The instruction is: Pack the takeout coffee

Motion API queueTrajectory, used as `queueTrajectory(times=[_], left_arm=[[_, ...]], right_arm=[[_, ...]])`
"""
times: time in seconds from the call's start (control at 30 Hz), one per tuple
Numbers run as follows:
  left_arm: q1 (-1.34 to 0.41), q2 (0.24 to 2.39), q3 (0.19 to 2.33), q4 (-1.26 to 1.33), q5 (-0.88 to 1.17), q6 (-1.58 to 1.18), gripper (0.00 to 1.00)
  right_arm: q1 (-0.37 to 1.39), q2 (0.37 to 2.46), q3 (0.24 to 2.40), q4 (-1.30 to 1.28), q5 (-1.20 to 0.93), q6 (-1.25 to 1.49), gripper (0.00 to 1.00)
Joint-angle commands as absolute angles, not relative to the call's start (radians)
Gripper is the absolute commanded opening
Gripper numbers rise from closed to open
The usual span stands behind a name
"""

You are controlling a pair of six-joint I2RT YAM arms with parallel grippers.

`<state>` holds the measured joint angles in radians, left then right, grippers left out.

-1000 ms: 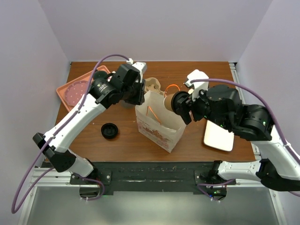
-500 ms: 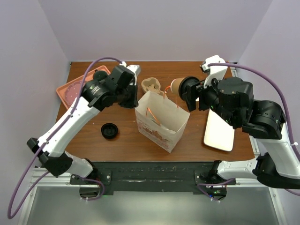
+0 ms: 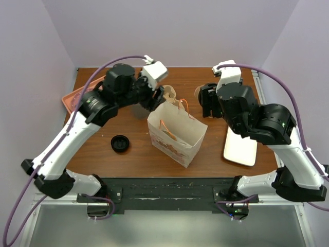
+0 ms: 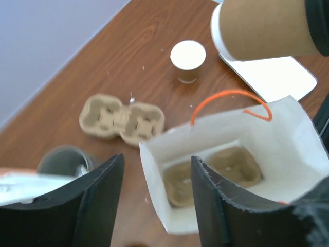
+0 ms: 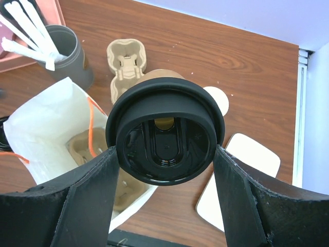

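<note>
The takeout coffee cup (image 5: 165, 128) has tan sides and a black lid. My right gripper (image 5: 164, 154) is shut on it and holds it in the air, just beyond the far right corner of the white paper bag (image 3: 177, 131). Its tan side also shows in the left wrist view (image 4: 267, 28). A cardboard cup carrier (image 4: 211, 172) lies in the bottom of the bag, both holes empty. My left gripper (image 4: 158, 159) is open and empty above the bag's left rim.
A second cup carrier (image 3: 167, 92) lies on the table behind the bag. Near it stand a grey tumbler with white utensils (image 5: 67, 49) and a small white-topped cup (image 4: 187, 56). A white tray (image 3: 240, 144) lies right, a black lid (image 3: 120, 143) left, a pink tray (image 3: 69, 98) far left.
My right gripper has carried the cup from over the bag's opening back and to the right. My left gripper has left the bag's rim and risen.
</note>
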<state>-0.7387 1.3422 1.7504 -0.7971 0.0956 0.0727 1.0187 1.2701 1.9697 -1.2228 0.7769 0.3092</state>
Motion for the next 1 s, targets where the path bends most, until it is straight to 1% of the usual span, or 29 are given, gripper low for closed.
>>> queueTrajectory(times=[0.0,0.07,0.1,0.2,0.3,0.53,0.77,0.97], left_arm=[[-0.733,1.448,1.802,-0.621,0.297,0.397,0.63],[-0.733,1.477,1.809,-0.586,0.327,0.460,0.64],[-0.733,1.485,1.802,-0.575,0.345,0.536,0.65],[-0.733,1.543,1.824,-0.612,0.364,0.682,0.66],[-0.733,1.589,1.855,-0.652,0.399,0.756,0.66],[-0.733,1.638,1.838,-0.741,0.511,0.810,0.67],[-0.733,1.641,1.868,-0.808,0.474,0.839,0.68],[-0.735,1.670,1.835,-0.812,0.491,0.825,0.66]], right_arm=[[1.017,1.216,1.999,-1.259,0.827,0.350,0.14],[1.015,1.207,2.000,-1.284,0.837,0.348,0.14],[1.015,1.192,1.999,-1.287,0.842,0.345,0.14],[1.016,1.154,1.983,-1.293,0.856,0.345,0.14],[1.017,1.123,1.968,-1.293,0.871,0.341,0.14],[1.015,1.059,1.908,-1.270,0.873,0.322,0.14],[1.015,1.048,1.887,-1.227,0.893,0.264,0.14],[1.017,1.042,1.858,-1.195,0.882,0.232,0.14]])
